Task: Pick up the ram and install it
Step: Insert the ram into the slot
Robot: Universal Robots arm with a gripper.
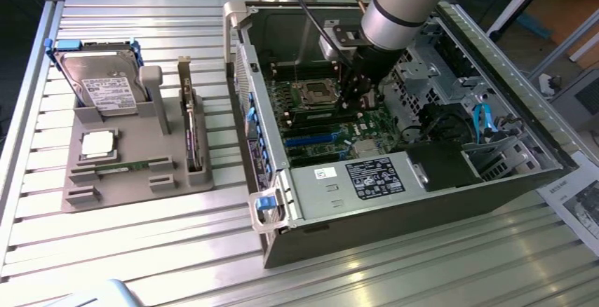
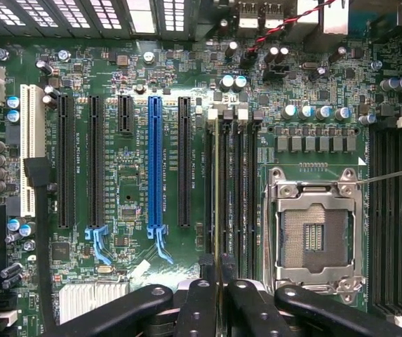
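Evidently the gripper [image 2: 220, 281] clamps the ram [image 2: 218, 189] edge-down over a memory slot [image 2: 233, 189] beside the CPU socket [image 2: 315, 235], aligned for seating.

Ram [image 2: 218, 196] edge-on, chips hidden. End effector [image 2: 217, 263] partly cut by frame edge. Exterior view: arm [image 1: 402, 5] cut by upper edge, covers part of board [image 1: 327, 121]; drive [image 1: 98, 76] label too small to read.
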